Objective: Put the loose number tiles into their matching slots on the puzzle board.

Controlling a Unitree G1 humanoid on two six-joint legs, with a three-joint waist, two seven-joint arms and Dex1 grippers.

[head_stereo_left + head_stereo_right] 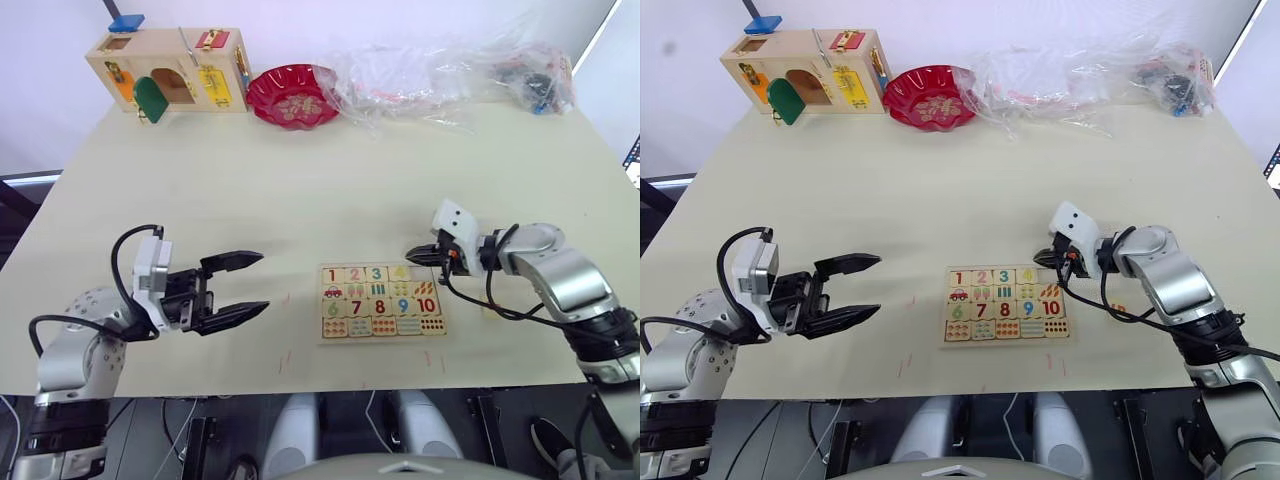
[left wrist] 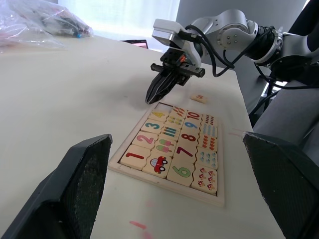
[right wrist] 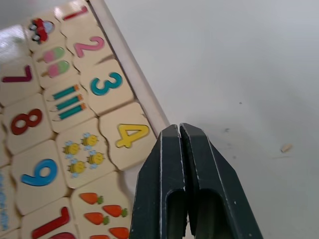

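Observation:
The puzzle board lies near the table's front edge, between my two arms. Tiles 1, 2, 3 and 4 sit in its top row, and the slot beside the 4 is bare. One loose tile with an orange 5 rests on the table just past the board's right end. My right gripper is shut with nothing in it, its tips hovering at the board's far right corner by the 4. My left gripper is open, a hand-width left of the board.
A wooden latch box, a red bowl and crumpled clear plastic bags line the table's far edge. The board sits close to the table's front edge. A tiny crumb lies beyond the board.

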